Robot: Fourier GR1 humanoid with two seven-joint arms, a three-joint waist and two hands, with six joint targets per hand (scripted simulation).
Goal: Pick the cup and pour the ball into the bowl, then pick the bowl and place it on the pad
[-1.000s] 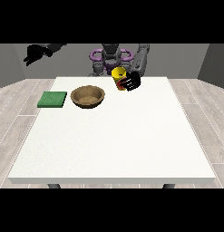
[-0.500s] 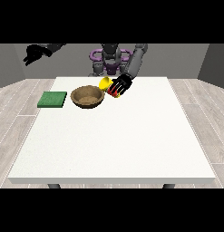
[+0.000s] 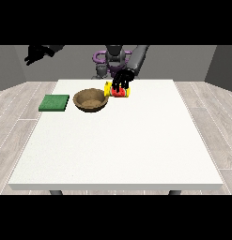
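A yellow and red cup [image 3: 118,91] is tipped on its side just right of the brown bowl [image 3: 91,100], with its mouth turned toward the bowl. The hand at the view's right [image 3: 122,79] has its black fingers curled round the cup from above. No ball shows in the frame. A green pad [image 3: 54,102] lies flat on the table left of the bowl. The hand at the view's left [image 3: 38,54] is raised high, well off the table, with its fingers spread.
The white table [image 3: 117,140] stretches toward the camera in front of the bowl and cup. The robot's torso [image 3: 112,61] stands behind the table's far edge.
The hand at the view's right has carried the cup left toward the bowl and tipped it from upright onto its side. The bowl, the pad and the other hand have stayed put.
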